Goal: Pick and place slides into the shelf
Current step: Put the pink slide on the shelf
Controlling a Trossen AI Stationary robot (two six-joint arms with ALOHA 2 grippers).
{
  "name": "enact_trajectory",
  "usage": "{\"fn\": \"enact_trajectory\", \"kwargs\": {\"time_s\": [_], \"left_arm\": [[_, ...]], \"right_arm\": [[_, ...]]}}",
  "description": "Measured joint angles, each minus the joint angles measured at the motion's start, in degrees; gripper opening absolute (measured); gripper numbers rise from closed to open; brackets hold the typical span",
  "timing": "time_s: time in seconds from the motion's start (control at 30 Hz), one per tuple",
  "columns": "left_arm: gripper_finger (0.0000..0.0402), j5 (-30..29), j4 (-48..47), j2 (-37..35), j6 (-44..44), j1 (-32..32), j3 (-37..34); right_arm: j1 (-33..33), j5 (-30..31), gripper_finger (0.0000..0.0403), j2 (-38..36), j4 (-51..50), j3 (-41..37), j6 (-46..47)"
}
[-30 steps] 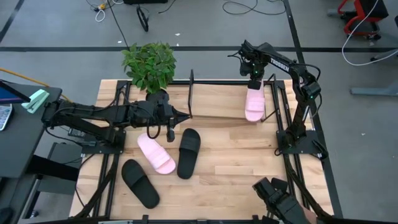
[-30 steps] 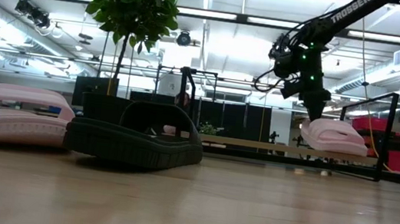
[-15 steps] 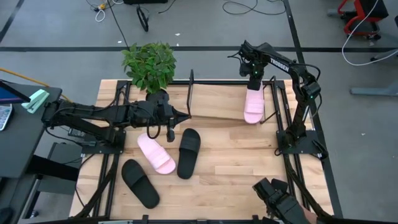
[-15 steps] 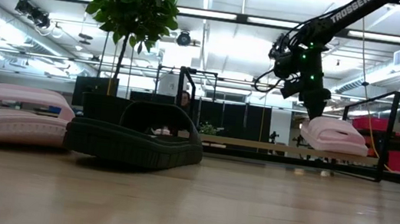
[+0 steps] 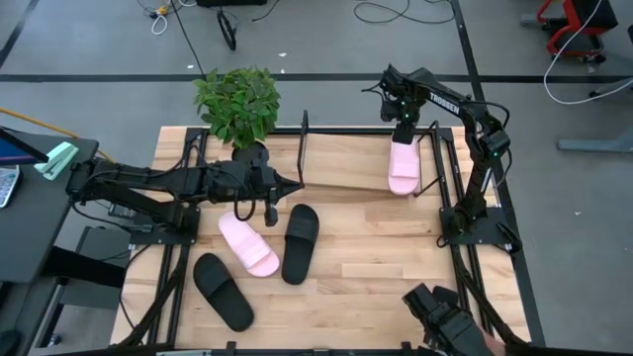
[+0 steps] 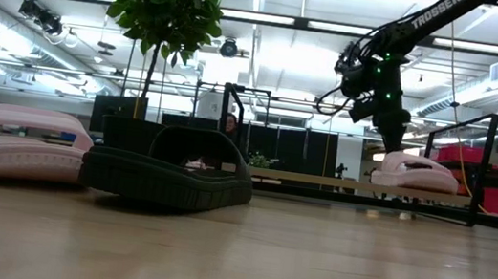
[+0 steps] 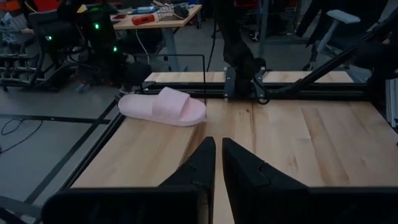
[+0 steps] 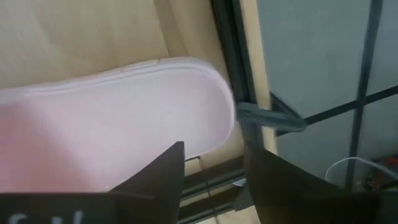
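One light pink slide [image 5: 403,170] lies flat on the shelf's wooden base [image 5: 348,163], close to the shelf's right end frame [image 5: 432,163]. My right gripper [image 5: 404,127] stands open just above that slide's far end [image 8: 186,106], fingers pointing down. On the table lie a second pink slide [image 5: 247,244] and two black slides [image 5: 301,242] [image 5: 223,290], soles down. My left gripper [image 5: 294,184] hovers shut above the table near the shelf's left end frame [image 5: 304,148], holding nothing. My right gripper stands open right over the pink slide's far end [image 6: 399,159], fingers pointing down. Whether a finger [image 8: 163,168] still touches the slide, I cannot tell. The slide rests on the shelf base.
A potted plant [image 5: 237,99] stands at the far left of the table, to the left of the shelf's left end. Black arm mounting frames [image 5: 465,213] run along both table sides. Bare wood lies between the table slides and the right frame.
My right gripper has opened and let go of the pink slide. The slide's raised end has come down, and it now lies flat on the shelf base.
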Motion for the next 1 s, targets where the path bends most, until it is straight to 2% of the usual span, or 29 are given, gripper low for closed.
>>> {"fn": "enact_trajectory", "kwargs": {"time_s": [0.17,0.47,0.6,0.87,1.0], "left_arm": [[0.0028,0.0,-1.0,0.0,0.0,0.0,0.0],[0.0040,0.0,-1.9,0.0,0.4,0.0,0.0],[0.0039,0.0,-3.5,0.0,0.0,0.0,0.0],[0.0037,0.0,-6.3,0.0,0.0,0.1,0.0],[0.0046,0.1,-8.1,0.0,-0.3,0.9,0.0]], "right_arm": [[0.0,-8.7,0.0161,0.0,-8.5,0.0,2.1],[1.7,-10.0,0.0138,-0.2,-13.0,0.0,5.5],[3.5,-12.5,0.0137,-0.4,-15.7,0.0,6.1],[11.3,-13.4,0.0134,-4.8,-15.6,0.0,10.6],[17.8,-17.2,0.0130,-9.2,-15.6,0.0,16.5]]}}
